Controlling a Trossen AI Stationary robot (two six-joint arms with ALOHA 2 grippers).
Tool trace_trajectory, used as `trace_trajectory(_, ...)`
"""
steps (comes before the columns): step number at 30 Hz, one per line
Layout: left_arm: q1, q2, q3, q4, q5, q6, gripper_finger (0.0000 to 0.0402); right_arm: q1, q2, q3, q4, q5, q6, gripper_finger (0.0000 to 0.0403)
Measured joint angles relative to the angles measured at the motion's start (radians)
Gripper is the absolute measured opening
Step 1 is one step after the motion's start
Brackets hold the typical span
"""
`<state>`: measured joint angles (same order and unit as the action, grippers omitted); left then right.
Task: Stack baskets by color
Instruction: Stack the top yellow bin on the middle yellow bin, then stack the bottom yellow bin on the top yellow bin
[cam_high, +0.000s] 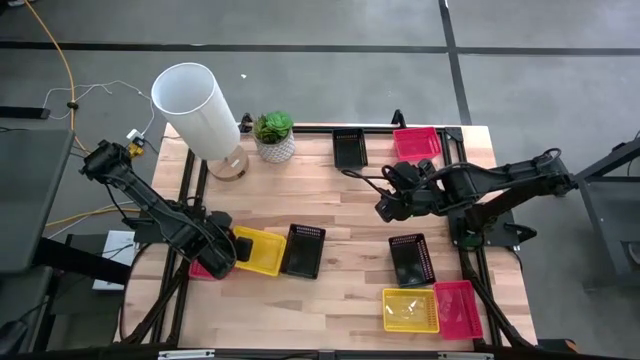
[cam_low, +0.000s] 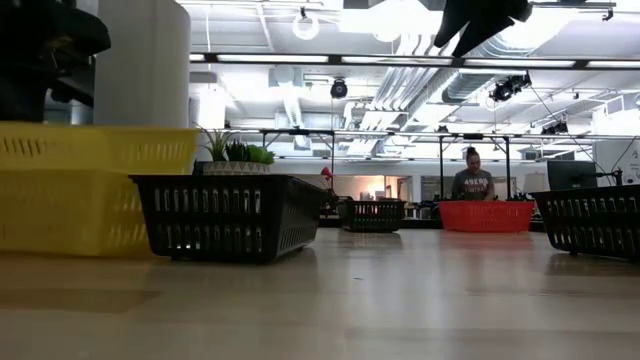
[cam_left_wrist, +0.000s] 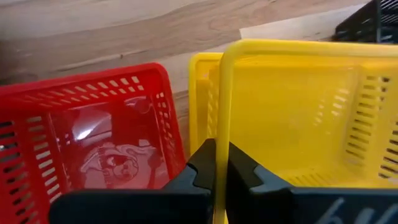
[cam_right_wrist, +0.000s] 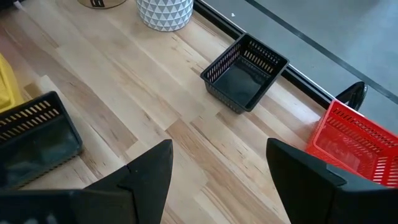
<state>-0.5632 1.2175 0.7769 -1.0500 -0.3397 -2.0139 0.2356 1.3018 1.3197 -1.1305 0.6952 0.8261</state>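
My left gripper (cam_high: 226, 250) (cam_left_wrist: 217, 163) is shut on a yellow basket (cam_high: 260, 250) (cam_low: 95, 147) at the table's near left. That basket hangs over a second yellow basket (cam_low: 60, 212) (cam_left_wrist: 200, 93); whether the two touch I cannot tell. A red basket (cam_left_wrist: 106, 134) (cam_high: 202, 268) stands on the table just left of them, and a black basket (cam_high: 303, 250) (cam_low: 228, 215) just right. My right gripper (cam_high: 386, 208) (cam_right_wrist: 217, 168) hangs open above the table's middle right, with nothing between its fingers. My left gripper pinches the upper yellow basket's left end wall (cam_left_wrist: 222, 118) at its rim, one finger inside the basket and one outside. The fingers come steeply from above. The basket sits about level, open side up, over the lower yellow basket.
At the near right stand a black basket (cam_high: 412, 258), a yellow basket (cam_high: 410, 310) and a red basket (cam_high: 458, 308). Along the far edge are a black basket (cam_high: 348, 148) (cam_right_wrist: 244, 73), a red basket (cam_high: 417, 143) (cam_right_wrist: 357, 140), a potted plant (cam_high: 273, 136) and a tall white cylinder (cam_high: 197, 112).
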Motion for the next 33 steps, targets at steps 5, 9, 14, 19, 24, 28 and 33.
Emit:
trace_trajectory(5, 0.0, -0.005, 0.0, 0.005, -0.008, -0.041, 0.0, 0.0, 0.0, 0.0, 0.002, 0.0, -0.001, 0.0247)
trace_trajectory(9, 0.0, -0.006, 0.0, 0.005, 0.02, -0.024, 0.0, 0.0, 0.0, 0.0, 0.003, -0.001, -0.018, 0.0247)
trace_trajectory(14, 0.0, -0.006, 0.0, 0.009, 0.028, -0.018, 0.0, 0.0, 0.0, 0.0, 0.003, 0.004, -0.021, 0.0247)
trace_trajectory(19, 0.0, -0.006, 0.0, 0.009, 0.025, 0.001, 0.0019, 0.0, 0.0, 0.0, 0.004, 0.008, -0.022, 0.0247)
trace_trajectory(24, 0.0, -0.006, 0.0, 0.008, 0.023, 0.004, 0.0067, 0.0, 0.0, 0.0, 0.004, 0.008, -0.022, 0.0247)
trace_trajectory(28, 0.001, -0.027, 0.002, 0.006, 0.019, 0.028, 0.0111, 0.0, 0.0, 0.0, 0.004, 0.008, -0.022, 0.0247)
trace_trajectory(33, 0.029, -0.1, 0.04, -0.028, -0.075, 0.106, 0.015, 0.0, 0.0, 0.0, 0.01, 0.008, -0.023, 0.0247)
